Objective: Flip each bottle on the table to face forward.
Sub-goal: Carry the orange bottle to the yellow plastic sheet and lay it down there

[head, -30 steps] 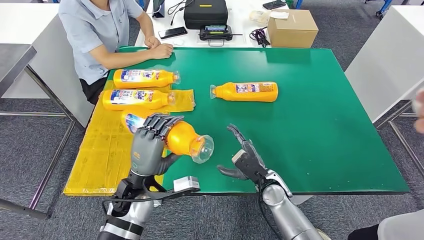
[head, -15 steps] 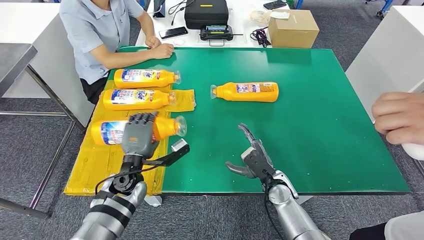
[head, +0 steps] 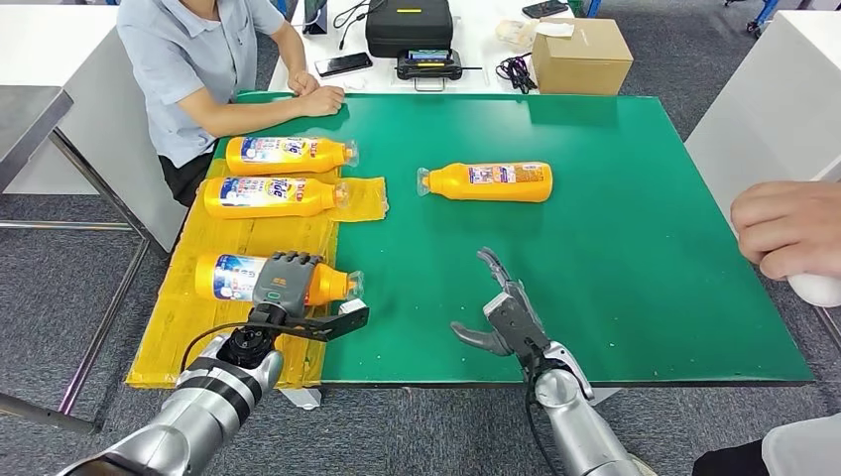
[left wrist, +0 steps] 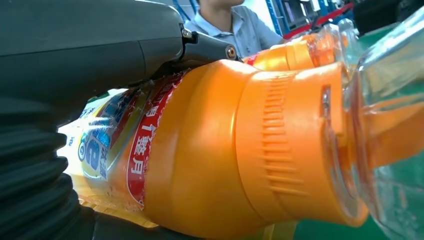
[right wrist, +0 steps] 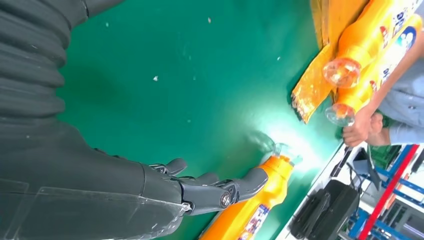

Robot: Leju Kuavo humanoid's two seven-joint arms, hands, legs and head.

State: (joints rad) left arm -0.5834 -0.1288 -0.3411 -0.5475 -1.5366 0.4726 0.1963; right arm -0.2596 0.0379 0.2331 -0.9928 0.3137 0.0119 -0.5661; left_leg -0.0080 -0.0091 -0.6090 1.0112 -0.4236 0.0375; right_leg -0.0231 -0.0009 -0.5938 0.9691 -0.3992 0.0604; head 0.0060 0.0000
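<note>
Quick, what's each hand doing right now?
Left hand: gripping the nearest orange bottle on the yellow mat.
Right hand: open, holding nothing.

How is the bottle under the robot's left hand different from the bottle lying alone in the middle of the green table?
The near bottle lies on the yellow sheet; the lone bottle lies on the bare green table. The near bottle's clear cap points right, the lone bottle's points left. The left hand grips the near bottle; nothing touches the lone one, and the right hand is apart from it. Both are orange, lying on their sides.
</note>
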